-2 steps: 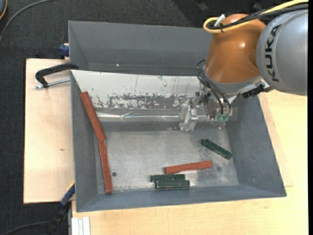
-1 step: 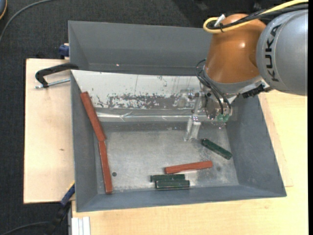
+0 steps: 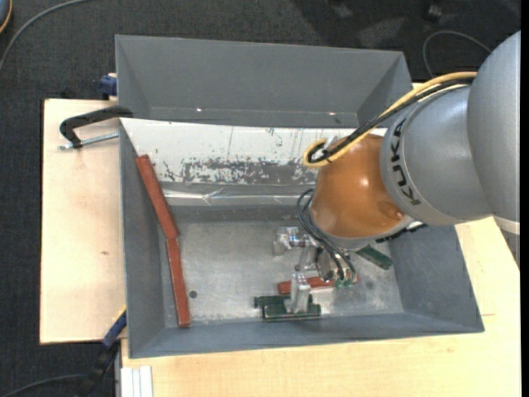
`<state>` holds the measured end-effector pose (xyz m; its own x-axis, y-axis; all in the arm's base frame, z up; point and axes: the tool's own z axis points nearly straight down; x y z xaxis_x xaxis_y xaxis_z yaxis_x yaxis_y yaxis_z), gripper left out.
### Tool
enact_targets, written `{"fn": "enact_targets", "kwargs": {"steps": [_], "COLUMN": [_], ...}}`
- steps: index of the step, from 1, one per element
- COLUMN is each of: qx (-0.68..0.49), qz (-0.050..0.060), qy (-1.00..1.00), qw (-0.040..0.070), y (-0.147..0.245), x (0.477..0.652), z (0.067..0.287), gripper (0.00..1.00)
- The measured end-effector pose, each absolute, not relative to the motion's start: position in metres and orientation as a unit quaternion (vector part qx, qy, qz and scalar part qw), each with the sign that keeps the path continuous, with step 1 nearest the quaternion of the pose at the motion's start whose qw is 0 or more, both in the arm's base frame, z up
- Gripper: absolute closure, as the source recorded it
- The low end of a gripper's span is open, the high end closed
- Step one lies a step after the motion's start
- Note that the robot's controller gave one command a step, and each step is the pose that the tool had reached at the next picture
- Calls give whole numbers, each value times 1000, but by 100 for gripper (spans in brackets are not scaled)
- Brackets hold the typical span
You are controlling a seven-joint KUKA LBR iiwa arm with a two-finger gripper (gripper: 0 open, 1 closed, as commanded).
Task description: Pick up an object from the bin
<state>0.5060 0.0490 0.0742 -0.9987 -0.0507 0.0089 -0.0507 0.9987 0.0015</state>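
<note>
Long red-brown flat strips (image 3: 169,238) leaning on left wall of grey metal bin (image 3: 248,73), well apart from the action. Flat dark-green rectangular piece (image 3: 273,308) at front-centre, beside small red bit (image 3: 285,288). Gripper (image 3: 301,294) down right over it. Can't tell whether claw apart or together. Best to centre on the green piece, clear of front wall, before lifting. "KUKA" legible on grey arm (image 3: 446,155).

You see the gripper (image 3: 302,294) low in the grey bin (image 3: 248,77), near its front wall, just over a flat dark green piece (image 3: 271,308). A small red piece (image 3: 285,288) lies beside it, and a long red-brown strip (image 3: 171,234) runs along the left wall.
</note>
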Motion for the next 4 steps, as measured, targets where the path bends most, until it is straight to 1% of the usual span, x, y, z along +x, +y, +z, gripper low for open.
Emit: {"fn": "enact_targets", "kwargs": {"steps": [1, 2, 3, 4], "qx": [24, 24, 24, 32], "qz": [-1, -1, -1, -1], "qy": [-1000, -1000, -1000, -999], "qw": [-1, -1, -1, -7], "y": [48, 48, 48, 46], "x": [510, 510, 510, 515], "z": [79, 79, 78, 165], "gripper": [100, 0, 100, 100]}}
